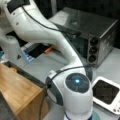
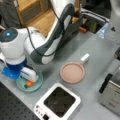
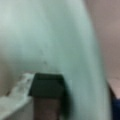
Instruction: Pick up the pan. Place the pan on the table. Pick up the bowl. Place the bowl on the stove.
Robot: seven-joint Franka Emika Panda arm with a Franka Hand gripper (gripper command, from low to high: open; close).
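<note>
Bowl (image 3: 50, 37) directly under claw (image 2: 29, 76).

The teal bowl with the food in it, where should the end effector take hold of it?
Grip the bowl by its rim, coming straight down from above. It sits upright on the table with orange pieces inside, so a side tilt would likely spill them. The end effector is already down at the rim.

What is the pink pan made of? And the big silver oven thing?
The pan looks like matte plastic, maybe a toy: dull dusty pink with no shine and a stubby white handle. The oven looks like brushed metal: grey, with faint reflections on its top and black knobs. The claw is down in the bowl.
</note>
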